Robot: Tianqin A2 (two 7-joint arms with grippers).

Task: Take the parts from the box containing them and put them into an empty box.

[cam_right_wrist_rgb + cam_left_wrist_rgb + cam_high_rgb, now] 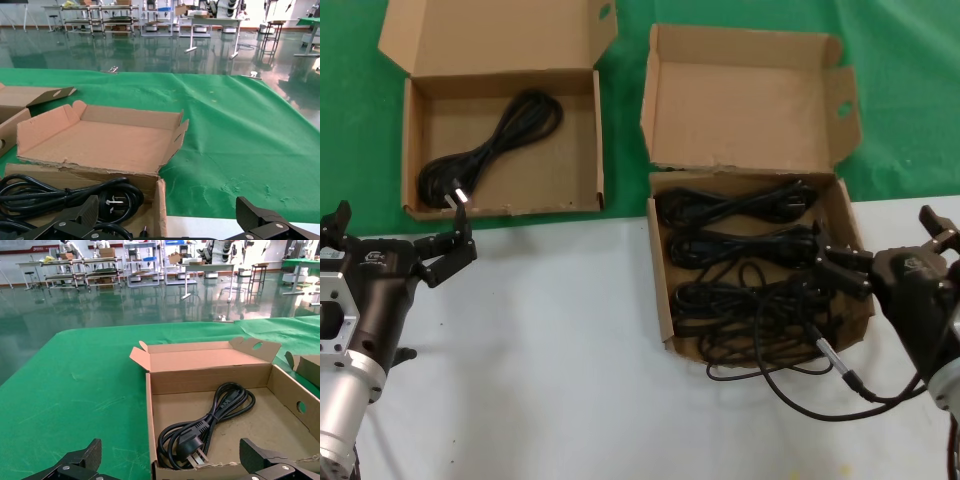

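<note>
The squarish winged-lid box [662,290] at centre right holds several bundled black power cords [740,245]; they also show in the right wrist view [60,190]. One cord loop [820,385] spills over its front wall onto the table. The wider flat-lid box [500,212] at back left holds one coiled cord [510,130], whose plug [192,442] lies near the front wall. My left gripper [398,240] is open and empty, just in front of the wider box. My right gripper [892,248] is open and empty, straddling the squarish box's right wall.
Both boxes sit where the green cloth [900,100] meets the white table [570,340]. Their open lids [740,100] lie folded back on the cloth. The two boxes are a narrow gap apart.
</note>
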